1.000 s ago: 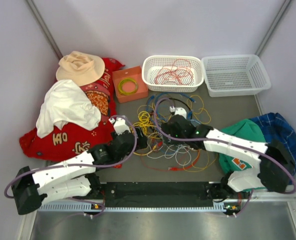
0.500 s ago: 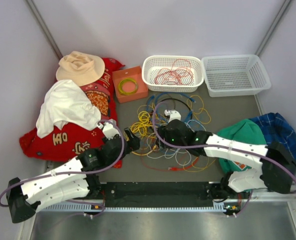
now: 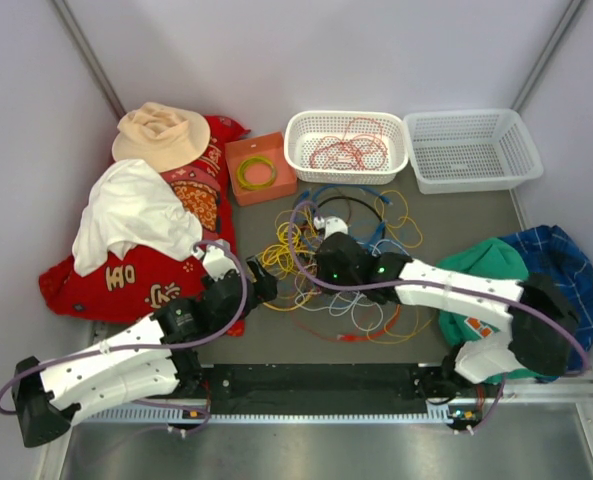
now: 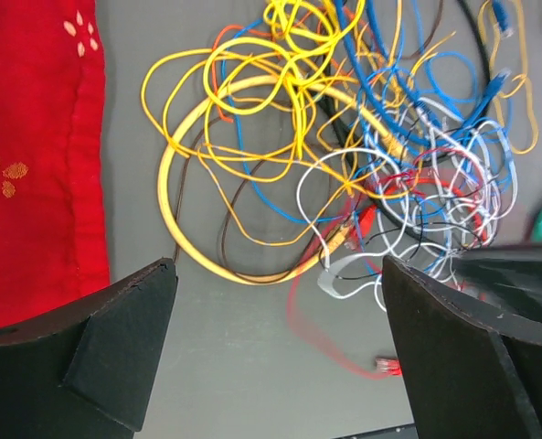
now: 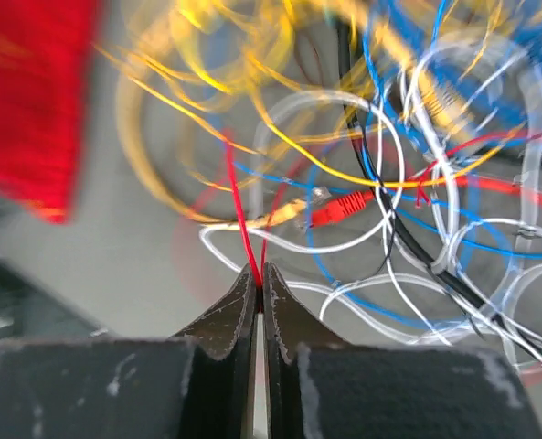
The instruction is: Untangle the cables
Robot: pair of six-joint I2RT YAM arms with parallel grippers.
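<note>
My right tool (image 5: 259,274) is clamped shut on a thin red cable (image 5: 237,197), pinched right at the fingertips so that this one strand can be drawn out without dragging its neighbours. The strand runs straight ahead of the tips into the tangle, where white, blue, yellow and black wires cross it. My left tool (image 4: 280,302) hangs with its fingers spread wide and nothing between them, above the surface (image 4: 216,366). The thick yellow loop (image 4: 165,206) lies just ahead of the gap, and the red cloth (image 4: 33,146) is off to its left. I judge it is placed there to take or pin the yellow side of the knot while the right pulls. The cables (image 4: 293,64) lie heaped on the surface between my two tools. Beyond them a white basket (image 3: 346,116) holds a red-orange cable (image 3: 348,148), which is probably where freed strands go.
</note>
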